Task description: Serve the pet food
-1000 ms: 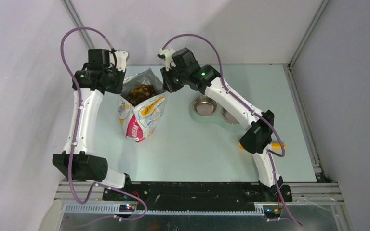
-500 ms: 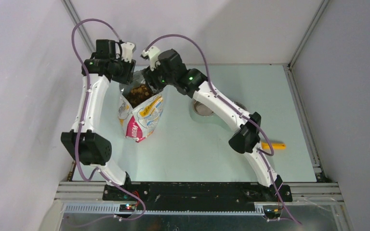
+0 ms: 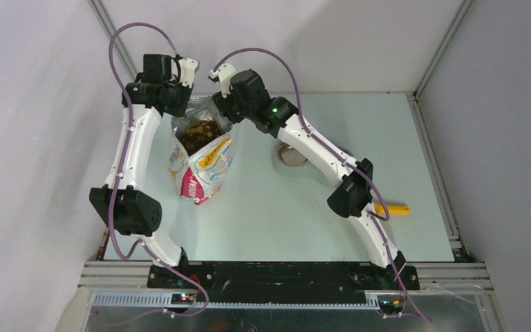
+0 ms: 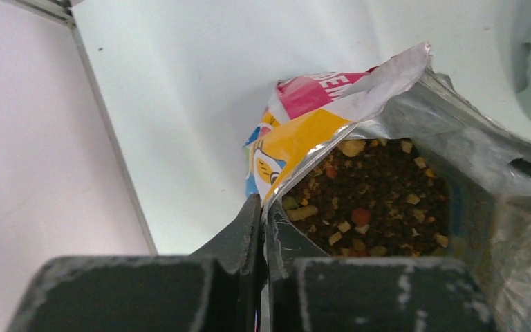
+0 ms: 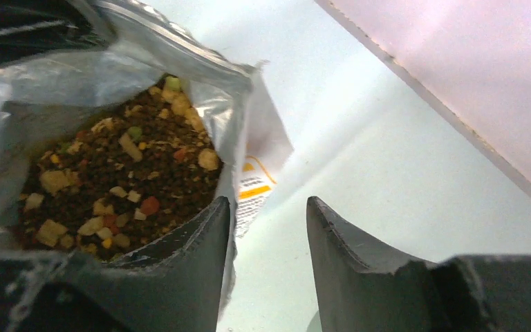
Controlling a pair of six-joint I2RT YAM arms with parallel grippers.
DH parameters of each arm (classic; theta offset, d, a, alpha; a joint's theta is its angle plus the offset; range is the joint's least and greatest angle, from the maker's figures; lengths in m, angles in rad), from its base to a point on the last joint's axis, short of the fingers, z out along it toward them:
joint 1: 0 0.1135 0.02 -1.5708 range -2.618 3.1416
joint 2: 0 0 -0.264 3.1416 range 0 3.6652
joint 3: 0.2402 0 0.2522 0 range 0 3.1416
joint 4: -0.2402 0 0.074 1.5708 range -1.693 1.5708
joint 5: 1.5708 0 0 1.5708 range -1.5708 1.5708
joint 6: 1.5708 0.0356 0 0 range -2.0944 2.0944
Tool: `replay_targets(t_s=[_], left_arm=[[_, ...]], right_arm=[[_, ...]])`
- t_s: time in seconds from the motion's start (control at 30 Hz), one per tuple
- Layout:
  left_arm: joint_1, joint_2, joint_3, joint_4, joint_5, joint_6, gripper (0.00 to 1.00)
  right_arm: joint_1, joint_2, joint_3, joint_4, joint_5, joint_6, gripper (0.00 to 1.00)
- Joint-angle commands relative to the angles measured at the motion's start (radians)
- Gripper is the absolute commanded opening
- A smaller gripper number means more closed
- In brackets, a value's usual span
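step: spreading bag mouth | left gripper (image 4: 263, 232) pinched on rim of bag (image 4: 304, 131) | pet food (image 4: 380, 200) all inside bag, none served | right gripper (image 5: 268, 214) jaws apart at opposite rim, no grip | next: you let go of rim with left, draw both hands away, then fetch scoop (image 3: 395, 209) for bowl (image 3: 292, 156)

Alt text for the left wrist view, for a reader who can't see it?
The left hand pinches the rim of an open white printed foil bag full of small brown and tan dry kibble chunks. A pale table lies behind.
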Motion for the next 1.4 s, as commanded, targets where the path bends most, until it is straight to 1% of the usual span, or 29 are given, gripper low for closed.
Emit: replay_targets(t_s=[0.0,0.1,0.17,0.23,0.27,0.3,0.33,0.37,0.43,0.53,0.57,0.6,0.63,0.67,0.7,0.73,0.77,0.8,0.83,0.87,0.9,0.97,1.03,1.1,1.2,1.23,1.27,1.33,1.37], left_arm=[[0.005,-0.008,0.031,0.082,-0.130,-0.002,0.02],[0.005,-0.014,0.031,0.083,-0.143,-0.005,0.00],[0.005,-0.028,0.027,0.080,-0.096,-0.001,0.01],[0.005,-0.046,0.026,0.070,-0.028,-0.010,0.18],[0.005,-0.053,0.031,0.063,0.008,-0.017,0.32],[0.004,-0.072,0.033,0.061,0.020,-0.032,0.37],[0.005,-0.100,0.038,0.064,0.026,-0.042,0.44],[0.005,-0.119,0.039,0.070,0.022,-0.061,0.47],[0.005,-0.184,0.041,0.095,-0.006,-0.079,0.57],[0.005,-0.319,0.002,0.145,-0.039,-0.088,0.69],[0.005,-0.348,-0.018,0.180,-0.031,-0.086,0.75],[0.006,-0.413,-0.071,0.201,-0.022,-0.084,0.79],[0.006,-0.482,-0.135,0.245,-0.004,-0.085,0.87],[0.005,-0.516,-0.173,0.291,0.009,-0.098,0.97],[0.005,-0.581,-0.247,0.309,0.032,-0.108,0.98],[0.005,-0.612,-0.281,0.330,0.047,-0.136,0.99],[0.005,-0.655,-0.335,0.326,0.058,-0.150,0.99],[0.006,-0.669,-0.351,0.292,0.092,-0.166,1.00],[0.005,-0.684,-0.378,0.269,0.117,-0.171,1.00],[0.004,-0.691,-0.391,0.230,0.168,-0.180,1.00],[0.004,-0.708,-0.427,0.217,0.192,-0.195,1.00],[0.003,-0.741,-0.487,0.199,0.268,-0.207,1.00],[-0.021,-0.771,-0.536,0.166,0.335,-0.195,1.00],[-0.058,-0.786,-0.557,0.118,0.355,-0.161,1.00],[-0.071,-0.804,-0.592,0.068,0.483,-0.120,1.00],[-0.077,-0.804,-0.595,0.031,0.529,-0.082,1.00],[-0.106,-0.797,-0.595,0.012,0.542,-0.063,1.00],[-0.172,-0.771,-0.579,-0.046,0.538,-0.012,1.00],[-0.197,-0.758,-0.570,-0.079,0.525,0.018,1.00]], right_arm=[[-0.007,-0.002,0.007,0.034,0.065,-0.036,0.48],[-0.003,-0.001,0.009,0.031,0.072,-0.037,0.48],[-0.001,-0.010,0.010,0.030,0.059,-0.031,0.48],[-0.001,-0.028,0.012,0.023,0.026,-0.024,0.48],[-0.002,-0.046,0.012,0.017,0.014,-0.022,0.50],[-0.004,-0.059,0.008,0.002,-0.010,-0.022,0.51],[-0.006,-0.086,0.003,-0.008,-0.015,-0.026,0.51],[-0.008,-0.106,-0.023,-0.024,-0.001,-0.035,0.52],[-0.019,-0.211,-0.096,-0.038,0.001,-0.048,0.56],[-0.063,-0.331,-0.254,-0.063,-0.058,-0.048,0.61],[-0.075,-0.388,-0.288,-0.067,-0.073,-0.047,0.64],[-0.101,-0.417,-0.363,-0.077,-0.102,-0.047,0.67],[-0.111,-0.474,-0.432,-0.083,-0.109,-0.050,0.86],[-0.127,-0.526,-0.467,-0.098,-0.104,-0.061,0.96],[-0.133,-0.553,-0.549,-0.111,-0.093,-0.082,0.98],[-0.139,-0.611,-0.597,-0.113,-0.065,-0.096,0.99],[-0.140,-0.640,-0.698,-0.114,-0.036,-0.125,0.99],[-0.140,-0.699,-0.747,-0.115,0.025,-0.136,1.00],[-0.143,-0.729,-0.849,-0.122,0.048,-0.165,1.00],[-0.147,-0.785,-0.899,-0.124,0.073,-0.182,1.00],[-0.157,-0.817,-1.007,-0.117,0.080,-0.206,1.00],[-0.192,-0.910,-1.130,-0.111,0.065,-0.213,1.00],[-0.248,-1.010,-1.196,-0.128,0.008,-0.202,1.00],[-0.327,-1.056,-1.222,-0.157,-0.059,-0.179,1.00],[-0.448,-1.092,-1.227,-0.230,-0.131,-0.164,1.00],[-0.472,-1.116,-1.232,-0.238,-0.144,-0.164,1.00],[-0.508,-1.129,-1.247,-0.249,-0.140,-0.177,1.00],[-0.534,-1.152,-1.287,-0.252,-0.026,-0.206,0.99],[-0.541,-1.159,-1.303,-0.258,0.082,-0.227,1.00]])
